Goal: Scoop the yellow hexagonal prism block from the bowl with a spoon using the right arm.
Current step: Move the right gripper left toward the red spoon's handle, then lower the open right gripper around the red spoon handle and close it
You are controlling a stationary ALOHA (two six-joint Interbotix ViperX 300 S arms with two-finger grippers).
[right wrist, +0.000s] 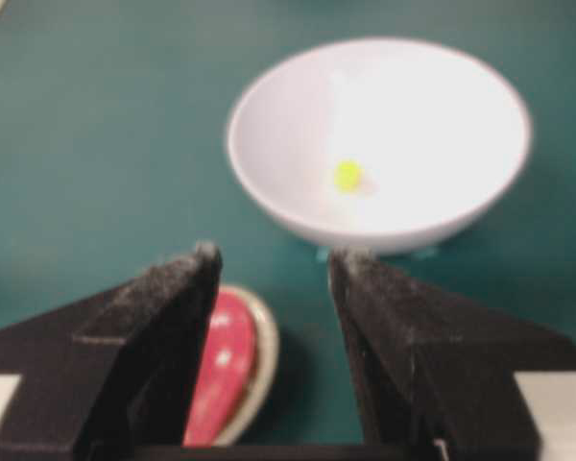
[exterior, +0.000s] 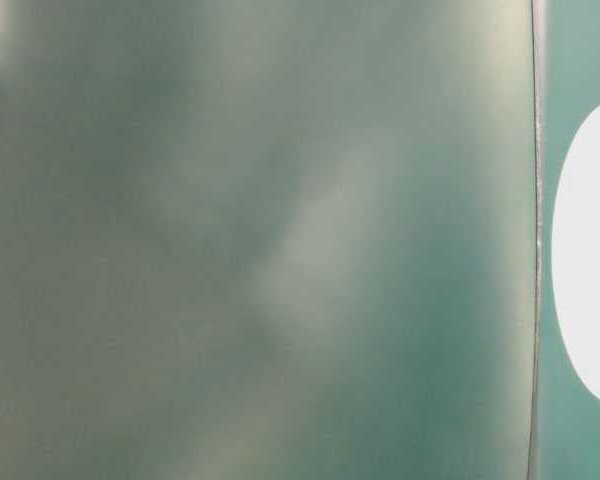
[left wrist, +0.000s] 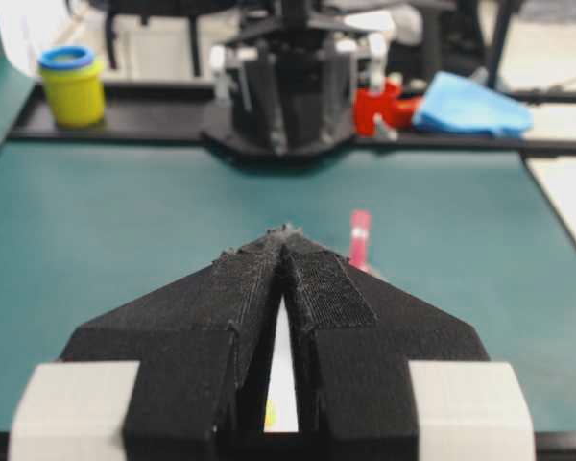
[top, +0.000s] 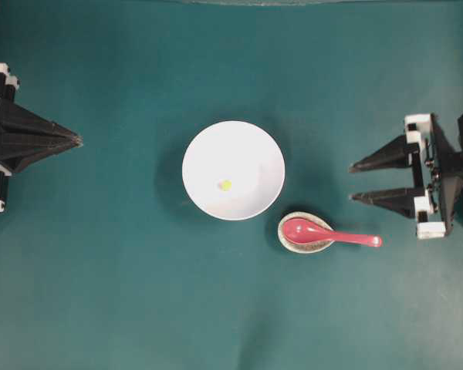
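Observation:
The white bowl [top: 233, 169] sits mid-table with the tiny yellow block [top: 225, 185] inside it; both show in the right wrist view, the bowl [right wrist: 379, 144] and the block [right wrist: 347, 175]. The pinkish-red spoon [top: 324, 232] rests with its scoop in a small speckled dish [top: 305, 243], handle pointing right. My right gripper [top: 355, 182] hovers at the right edge, open and empty, its fingertips farther up the table than the spoon's handle end. In its wrist view the right gripper [right wrist: 274, 257] frames the dish and the spoon's scoop, partly behind the left finger. My left gripper [top: 77, 139] is shut at the far left.
In the left wrist view the left gripper [left wrist: 284, 233] points across the mat toward the right arm's base [left wrist: 288, 96]. A yellow pot with a blue lid [left wrist: 72, 84], a red item [left wrist: 379, 106] and a blue cloth [left wrist: 470, 104] lie beyond the mat's far edge.

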